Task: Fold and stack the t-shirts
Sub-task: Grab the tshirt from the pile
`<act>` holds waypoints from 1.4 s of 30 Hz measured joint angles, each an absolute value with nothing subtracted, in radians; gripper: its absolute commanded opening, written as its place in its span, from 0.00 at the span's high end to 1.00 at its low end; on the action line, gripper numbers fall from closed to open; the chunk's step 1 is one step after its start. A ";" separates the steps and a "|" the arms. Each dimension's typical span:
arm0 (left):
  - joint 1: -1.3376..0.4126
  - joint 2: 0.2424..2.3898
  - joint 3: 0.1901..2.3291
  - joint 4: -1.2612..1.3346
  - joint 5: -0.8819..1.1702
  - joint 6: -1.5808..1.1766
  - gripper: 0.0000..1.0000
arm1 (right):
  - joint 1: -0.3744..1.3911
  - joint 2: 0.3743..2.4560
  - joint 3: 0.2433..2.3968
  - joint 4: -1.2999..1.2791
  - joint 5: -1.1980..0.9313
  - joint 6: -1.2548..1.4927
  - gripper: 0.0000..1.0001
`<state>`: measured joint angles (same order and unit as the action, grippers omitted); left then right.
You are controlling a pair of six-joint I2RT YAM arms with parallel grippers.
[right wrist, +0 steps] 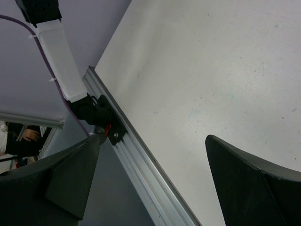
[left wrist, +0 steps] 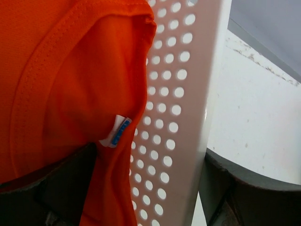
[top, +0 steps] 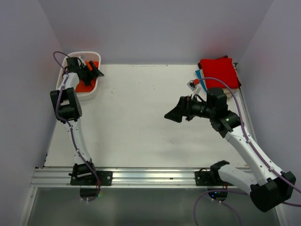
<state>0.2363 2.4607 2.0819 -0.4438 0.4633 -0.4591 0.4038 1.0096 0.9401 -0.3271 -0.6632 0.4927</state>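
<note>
The table (top: 141, 122) holds a basket (top: 91, 96) far-left, folded t-shirts (top: 218, 70) far-right, well apart.

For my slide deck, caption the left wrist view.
Left pincer open astride the white mesh basket wall, orange t-shirt with its tag bunched inside.

Overhead view looks down on the table (top: 141, 117); left wrist close against basket (left wrist: 181, 94); right wrist hovers well above that table.

I saw the orange shirt (left wrist: 61, 80) as fine-knit matt cloth with a stitched hem. The basket (left wrist: 188, 94) looked smooth white perforated plastic. The tabletop (right wrist: 211, 70) was matt, faintly speckled; its rail (right wrist: 141, 167) looked like ribbed bare metal.
</note>
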 measured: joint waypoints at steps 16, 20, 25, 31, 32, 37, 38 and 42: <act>0.376 2.170 1.509 0.102 0.603 -0.698 0.12 | 0.404 1.016 0.925 -0.329 -0.664 0.485 0.01; 0.392 2.169 1.507 0.148 0.606 -0.719 0.12 | 0.404 1.016 0.925 -0.329 -0.664 0.485 0.01; 0.392 2.171 1.539 0.058 0.521 -0.695 0.16 | 0.404 1.016 0.925 -0.329 -0.664 0.482 0.01; 0.385 2.201 1.631 -0.053 0.455 -0.647 0.29 | 0.404 1.016 0.924 -0.327 -0.664 0.482 0.01; 0.382 2.212 1.647 -0.072 0.447 -0.638 0.32 | 0.404 1.018 0.924 -0.325 -0.664 0.482 0.01; 0.342 2.293 1.724 -0.160 0.439 -0.586 0.44 | 0.404 1.022 0.918 -0.323 -0.664 0.484 0.01; 0.331 2.311 1.740 -0.175 0.442 -0.578 0.45 | 0.404 1.022 0.916 -0.322 -0.664 0.485 0.01; 0.298 2.341 1.792 -0.210 0.455 -0.548 0.63 | 0.404 1.022 0.911 -0.322 -0.663 0.486 0.01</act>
